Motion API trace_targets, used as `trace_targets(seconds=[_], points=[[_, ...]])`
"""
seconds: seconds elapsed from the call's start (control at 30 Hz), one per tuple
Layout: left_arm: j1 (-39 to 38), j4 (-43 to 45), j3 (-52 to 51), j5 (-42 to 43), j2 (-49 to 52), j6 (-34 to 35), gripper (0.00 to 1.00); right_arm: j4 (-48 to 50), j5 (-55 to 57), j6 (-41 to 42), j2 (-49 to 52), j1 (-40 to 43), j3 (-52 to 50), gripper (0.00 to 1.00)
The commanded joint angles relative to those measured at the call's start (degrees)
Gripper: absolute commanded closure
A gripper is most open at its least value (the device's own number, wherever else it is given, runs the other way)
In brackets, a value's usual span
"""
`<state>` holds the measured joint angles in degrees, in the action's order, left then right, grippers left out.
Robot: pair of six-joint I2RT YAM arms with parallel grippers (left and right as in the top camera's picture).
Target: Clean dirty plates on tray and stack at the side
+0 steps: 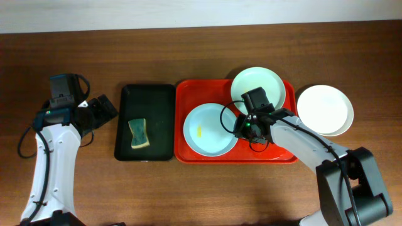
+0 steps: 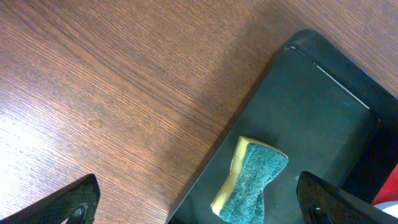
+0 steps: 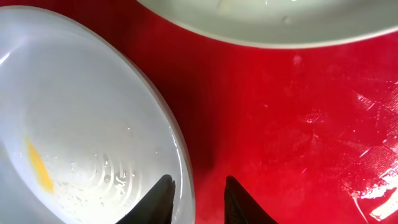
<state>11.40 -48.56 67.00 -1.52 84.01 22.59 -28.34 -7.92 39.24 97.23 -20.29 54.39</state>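
Observation:
On the red tray [image 1: 188, 94] lies a pale blue plate [image 1: 210, 130] with a yellow smear [image 3: 38, 167]. A mint plate [image 1: 258, 90] rests at the tray's back right. A white plate [image 1: 324, 110] sits on the table to the right of the tray. My right gripper [image 1: 242, 129] is at the blue plate's right rim. In the right wrist view its jaws [image 3: 198, 186] stand a little apart astride that rim, one finger over the plate [image 3: 81, 112] and one over the tray [image 3: 280, 112]. My left gripper [image 1: 103, 112] hangs wide open left of the black tray, holding nothing.
A narrow black tray [image 1: 160, 100] stands left of the red one and holds a yellow-and-green sponge [image 1: 139, 133]. In the left wrist view the sponge [image 2: 252, 183] lies just ahead of my open left gripper [image 2: 199, 205]. Bare wooden table surrounds both trays.

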Motion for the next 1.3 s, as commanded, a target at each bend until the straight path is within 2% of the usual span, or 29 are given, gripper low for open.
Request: trace_targets(seconds=[0.0,0.2,0.27,0.4,0.53,0.6,0.73,0.93,1.0,1.13,1.27], points=[[0.4,0.1,0.8,0.2,-0.8,0.8,0.01,0.3,1.2,0.4,1.7,-0.4,-0.4,0.72],[0.4,0.1,0.8,0.2,-0.8,0.8,0.01,1.6,1.1,0.2,3.2,-0.4,-0.4,0.96],[0.4,0.1,0.8,0.2,-0.8,0.8,0.01,2.5,1.1,0.2,3.2,-0.4,-0.4,0.96],[0.4,0.1,0.8,0.2,-0.8,0.7,0.01,3.9,1.1,-0.4,3.2,-0.4,-0.1,0.96],[0.4,0.1,0.8,0.2,-0.8,0.8,0.01,2.5,0.9,-7.7,3.2,-0.3,1.2,0.71],[0.4,0.1,0.8,0.2,-0.8,0.7,0.01,1.3,1.0,-9.1,3.2,-0.2,2.0,0.67],[0.4,0.1,0.8,0.2,-0.8,0.8,0.01,-2.4,1.1,-9.3,3.2,0.5,5.4,0.67],[0.4,0.1,0.8,0.2,-0.8,0.7,0.01,-1.8,1.1,-19.5,3.2,0.5,7.8,0.66],[0.4,0.1,0.8,0.2,-0.8,0.8,0.01,-1.7,2.3,-24.2,3.4,0.5,7.8,0.63],[0.4,0.1,0.8,0.2,-0.8,0.7,0.01,-1.4,7.6,-24.2,3.4,0.5,7.8,0.62],[0.4,0.1,0.8,0.2,-0.8,0.8,0.01,-1.5,7.6,-23.8,3.6,0.5,7.3,0.74]])
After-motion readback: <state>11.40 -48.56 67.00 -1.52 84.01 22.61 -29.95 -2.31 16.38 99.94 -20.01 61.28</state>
